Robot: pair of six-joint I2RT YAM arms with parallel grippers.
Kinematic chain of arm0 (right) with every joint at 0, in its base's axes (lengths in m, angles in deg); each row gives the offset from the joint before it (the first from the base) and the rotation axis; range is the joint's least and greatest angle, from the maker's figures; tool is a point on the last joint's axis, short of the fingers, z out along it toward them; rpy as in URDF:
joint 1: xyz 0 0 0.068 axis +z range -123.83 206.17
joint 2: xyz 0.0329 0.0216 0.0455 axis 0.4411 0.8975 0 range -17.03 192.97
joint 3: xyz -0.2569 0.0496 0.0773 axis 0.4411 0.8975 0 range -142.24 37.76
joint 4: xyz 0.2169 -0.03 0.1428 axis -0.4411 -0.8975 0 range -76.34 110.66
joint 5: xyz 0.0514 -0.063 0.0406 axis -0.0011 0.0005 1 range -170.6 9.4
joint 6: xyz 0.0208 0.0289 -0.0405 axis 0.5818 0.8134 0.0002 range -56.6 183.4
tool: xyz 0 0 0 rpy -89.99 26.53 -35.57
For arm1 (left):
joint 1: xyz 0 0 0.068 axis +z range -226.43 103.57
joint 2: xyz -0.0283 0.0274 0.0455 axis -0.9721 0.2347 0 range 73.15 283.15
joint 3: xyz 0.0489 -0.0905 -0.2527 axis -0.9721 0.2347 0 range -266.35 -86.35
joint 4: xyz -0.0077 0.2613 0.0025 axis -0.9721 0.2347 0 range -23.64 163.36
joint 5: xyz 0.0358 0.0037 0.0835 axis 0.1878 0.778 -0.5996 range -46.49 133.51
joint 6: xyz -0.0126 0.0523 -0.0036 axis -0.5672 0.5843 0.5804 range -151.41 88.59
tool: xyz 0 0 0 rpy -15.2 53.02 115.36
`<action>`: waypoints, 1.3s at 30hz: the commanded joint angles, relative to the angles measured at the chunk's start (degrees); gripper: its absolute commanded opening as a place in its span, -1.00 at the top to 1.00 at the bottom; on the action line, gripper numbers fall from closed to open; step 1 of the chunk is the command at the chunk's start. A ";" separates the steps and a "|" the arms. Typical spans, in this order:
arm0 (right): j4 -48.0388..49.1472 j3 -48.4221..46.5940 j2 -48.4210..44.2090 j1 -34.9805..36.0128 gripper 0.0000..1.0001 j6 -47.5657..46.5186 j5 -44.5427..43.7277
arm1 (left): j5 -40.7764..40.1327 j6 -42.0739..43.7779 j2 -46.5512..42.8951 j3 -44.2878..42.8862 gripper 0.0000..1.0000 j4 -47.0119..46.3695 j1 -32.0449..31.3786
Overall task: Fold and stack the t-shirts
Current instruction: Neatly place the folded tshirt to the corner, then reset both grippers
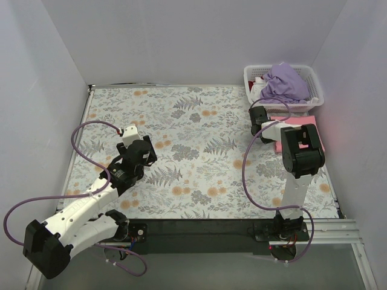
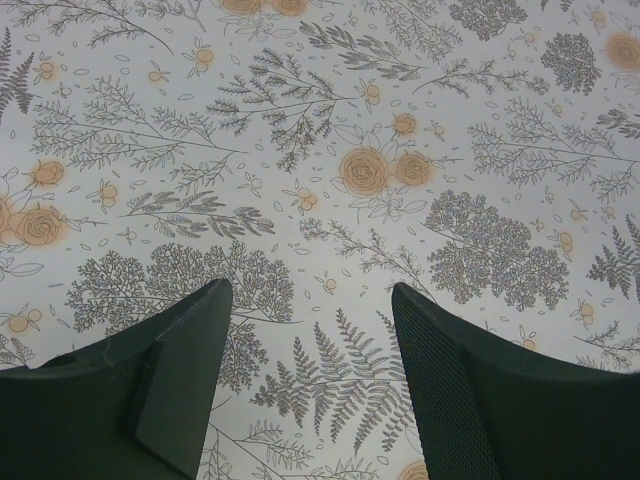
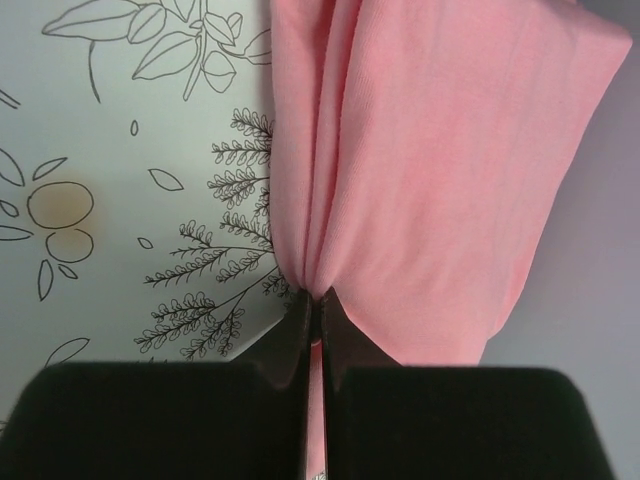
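Observation:
A folded salmon pink t-shirt (image 1: 300,122) lies at the right side of the tablecloth, partly hidden under my right arm. In the right wrist view its cloth (image 3: 430,170) bunches into pleats where my right gripper (image 3: 316,298) is shut on its near edge. A lavender purple t-shirt (image 1: 284,83) is heaped in the white basket (image 1: 315,92) at the back right. My left gripper (image 2: 310,300) hangs open over bare tablecloth at the left, holding nothing; from above the left gripper (image 1: 136,140) is far from both shirts.
The floral tablecloth (image 1: 193,121) covers the table between white walls. The basket stands just behind the pink shirt. Purple cables (image 1: 91,130) loop beside each arm. The right wall runs close to the shirt's far side.

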 commanded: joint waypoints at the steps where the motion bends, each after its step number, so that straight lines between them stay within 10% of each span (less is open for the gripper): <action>1: -0.11 2.58 -0.51 -0.61 0.94 0.45 0.80 | -1.37 0.56 -0.85 0.14 -0.28 -0.48 0.18; 12: -4.33 6.18 -8.76 0.88 0.26 9.84 3.00 | -1.02 0.39 -2.08 0.05 -0.28 -0.48 0.27; 25: -14.78 4.78 -48.12 1.50 -0.45 23.48 18.65 | -2.52 -0.13 -7.35 -1.00 -0.54 -0.40 0.18; 29: -17.34 4.25 -62.27 1.50 -0.97 22.16 15.22 | -3.04 -1.02 -11.39 -5.83 -0.66 6.45 0.18; 39: -16.64 20.40 -98.46 1.59 -0.97 17.06 15.12 | -7.70 2.66 -25.36 -7.51 -0.77 10.87 0.26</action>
